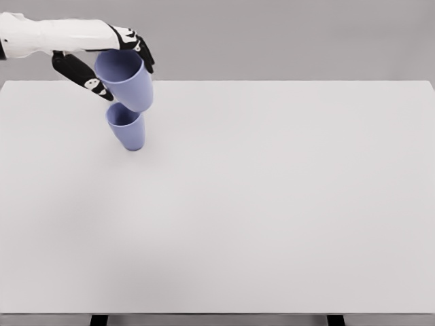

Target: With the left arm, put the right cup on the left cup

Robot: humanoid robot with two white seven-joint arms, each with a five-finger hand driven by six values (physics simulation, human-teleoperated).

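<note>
Nearest you, the white worktop [272,224]. Farther back at its left, the lower cup [127,127] stands upright. Just above it, your left robot hand [102,64] grips the tilted upper cup [126,79], its base at the lower cup's rim.

Single head view, looking steeply down over the white table [272,217], moderately near

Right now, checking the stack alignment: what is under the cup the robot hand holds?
The second cup stands on the table directly under the held cup; whether they touch cannot be seen.
</note>
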